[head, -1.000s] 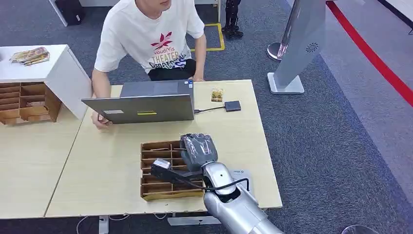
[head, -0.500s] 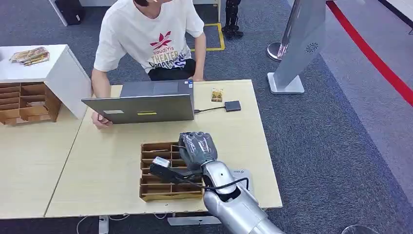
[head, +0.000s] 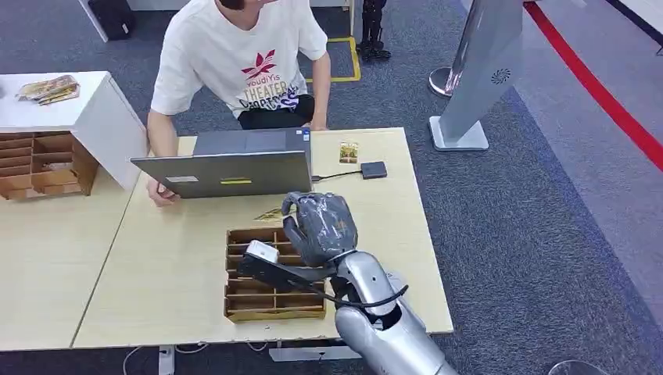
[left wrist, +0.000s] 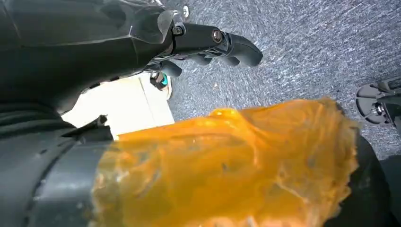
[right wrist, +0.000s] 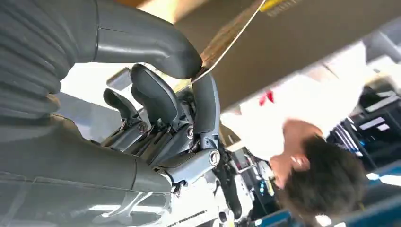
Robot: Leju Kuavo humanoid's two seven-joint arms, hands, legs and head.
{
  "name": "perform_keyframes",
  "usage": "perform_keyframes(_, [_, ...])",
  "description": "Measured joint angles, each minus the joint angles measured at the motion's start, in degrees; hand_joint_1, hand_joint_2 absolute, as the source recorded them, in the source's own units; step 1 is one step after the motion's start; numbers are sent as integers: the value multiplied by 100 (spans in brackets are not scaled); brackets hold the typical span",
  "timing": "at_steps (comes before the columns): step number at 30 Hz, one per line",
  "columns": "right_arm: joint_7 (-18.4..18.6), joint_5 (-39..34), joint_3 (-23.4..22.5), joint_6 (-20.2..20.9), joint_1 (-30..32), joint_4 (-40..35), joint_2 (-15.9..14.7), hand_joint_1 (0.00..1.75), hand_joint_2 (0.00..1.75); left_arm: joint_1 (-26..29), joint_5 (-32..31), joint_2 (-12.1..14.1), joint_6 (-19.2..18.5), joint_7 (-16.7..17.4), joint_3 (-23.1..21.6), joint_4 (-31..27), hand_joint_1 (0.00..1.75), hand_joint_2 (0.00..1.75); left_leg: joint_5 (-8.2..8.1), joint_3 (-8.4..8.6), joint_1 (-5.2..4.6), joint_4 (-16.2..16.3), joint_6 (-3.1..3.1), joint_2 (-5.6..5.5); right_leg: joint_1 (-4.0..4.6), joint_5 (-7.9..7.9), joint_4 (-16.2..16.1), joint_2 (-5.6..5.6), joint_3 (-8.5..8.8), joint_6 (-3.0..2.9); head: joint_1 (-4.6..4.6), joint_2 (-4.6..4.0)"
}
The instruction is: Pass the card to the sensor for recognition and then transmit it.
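My right hand (head: 319,226) hovers above the far edge of the wooden slotted organizer (head: 274,315). It pinches a thin card (head: 270,213), whose corner sticks out towards the laptop. In the right wrist view the thumb and a finger (right wrist: 206,101) clamp the card (right wrist: 227,35) by its edge. The sensor, a small dark reader (head: 374,169), lies on the table at the far right, wired to the laptop. My left hand (left wrist: 208,40) hangs over grey carpet, its fingers loosely apart and holding nothing.
An open laptop (head: 234,168) stands between the organizer and a seated person (head: 242,62), whose hand rests at its left edge. A second card (head: 349,151) lies beside the reader. A second organizer (head: 43,164) sits far left. A grey kiosk stand (head: 477,78) rises right.
My right hand has risen from the organizer and shifted a little towards the laptop, drawing the card out so its corner now shows past the fingers.
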Motion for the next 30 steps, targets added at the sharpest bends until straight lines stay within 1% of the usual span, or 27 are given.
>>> perform_keyframes(4, [-150, -406, -20, 52, 125, -541, -150, 162, 175, 25, 24, 2, 17, -30, 15, 0, 0, 0, 0, 0, 0, 0, 0, 0, 0, 0, 0, 0, 0, 0, 0, 0])
perform_keyframes(8, [-260, -683, -42, 122, 241, -942, -269, 162, 175, 52, 35, 4, 20, -48, 44, 0, 0, 0, 0, 0, 0, 0, 0, 0, 0, 0, 0, 0, 0, 0, 0, 0])
perform_keyframes(10, [-286, -723, -44, 140, 264, -1068, -304, 155, 175, 53, 35, 7, 22, -48, 48, 0, 0, 0, 0, 0, 0, 0, 0, 0, 0, 0, 0, 0, -1, 0, 2, 0])
perform_keyframes(11, [-301, -754, -44, 162, 271, -1114, -321, 155, 175, 54, 35, 7, 24, -48, 50, 0, 0, 0, 0, 0, 0, 0, 0, 0, 0, 0, 0, 0, 0, 0, 0, 0])
perform_keyframes(14, [-328, -882, -44, 194, 297, -1206, -360, 161, 175, 58, 35, 13, 28, -50, 59, 0, 0, 0, 0, 0, 0, 0, 0, 0, 0, 0, 0, 0, 0, 0, 0, 0])
perform_keyframes(16, [-332, -924, -44, 201, 307, -1236, -385, 159, 175, 58, 35, 15, 31, -59, 66, 0, 0, 0, 0, 0, 0, 0, 0, 0, 0, 0, 0, 0, 0, 0, 0, 0])
perform_keyframes(20, [-339, -954, -44, 203, 330, -1258, -421, 166, 175, 58, 33, 17, 31, -63, 92, 0, 0, 0, 0, 0, 0, 0, 0, 0, 0, 0, 0, 0, 0, 0, 0, 0])
perform_keyframes(21, [-341, -963, -44, 203, 331, -1258, -426, 164, 175, 58, 33, 17, 33, -63, 92, 0, 0, 0, 0, 0, 0, 0, 0, 0, 0, 1, 0, 0, 0, 0, 0, 0])
perform_keyframes(22, [-343, -966, -44, 214, 331, -1258, -430, 164, 175, 58, 28, 19, 33, -63, 92, 0, 0, 0, 0, 0, 0, 0, 0, 0, 0, 0, 0, 0, 0, 0, 0, 0])
perform_keyframes(23, [-350, -977, -44, 223, 332, -1258, -433, 168, 175, 58, 24, 17, 33, -63, 94, 0, 0, 0, 0, 0, 0, 0, 0, 0, 0, 0, 0, 0, 0, 0, 0, 0])
perform_keyframes(25, [-358, -988, -44, 238, 332, -1258, -435, 166, 175, 58, 17, 17, 33, -63, 94, 0, 0, 0, 0, 0, 0, 0, 0, 0, 0, 0, 0, 0, 0, 0, 0, 0])
perform_keyframes(30, [-374, -1025, -44, 273, 329, -1258, -439, 173, 175, 58, -2, 17, 33, -63, 94, 0, 0, 0, 0, 0, 0, 0, 0, 0, 0, 0, 0, 0, 0, 0, 0, 0])
